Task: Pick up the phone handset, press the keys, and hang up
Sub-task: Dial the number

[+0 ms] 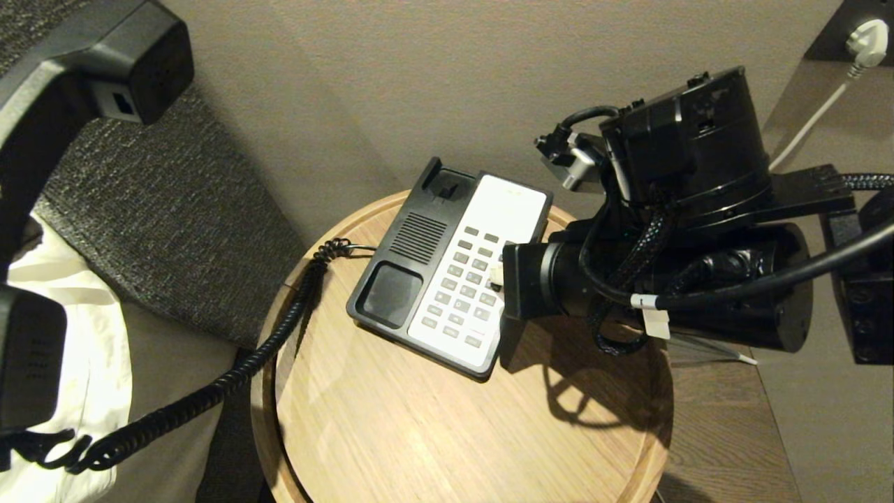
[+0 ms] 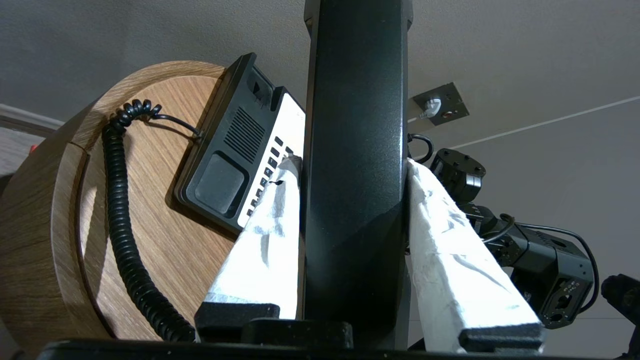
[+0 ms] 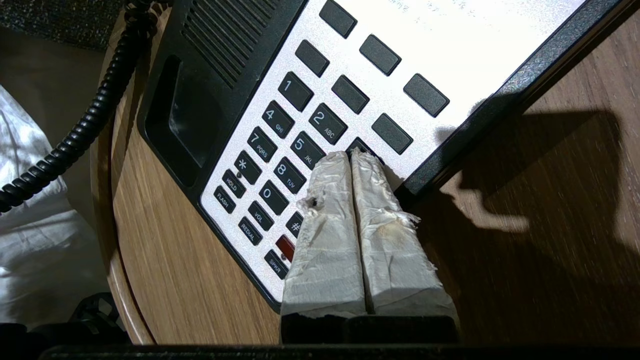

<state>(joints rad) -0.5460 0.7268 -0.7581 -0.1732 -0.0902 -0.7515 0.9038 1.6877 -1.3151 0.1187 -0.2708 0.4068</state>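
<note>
My left gripper is shut on the glossy black phone handset, its white-wrapped fingers pressing both sides. The handset hangs high at the far left of the head view, off its cradle. Its coiled cord trails down to the black phone base on the round wooden table. My right gripper is shut, with nothing between its fingers. Its tips rest on the keys, on the one just right of the 2. In the head view the right gripper reaches the keys from the right.
The table has a raised wooden rim. A grey upholstered panel and white bedding lie to the left. At the top right a white plug sits in a wall socket. The right arm's body hangs over the table's right side.
</note>
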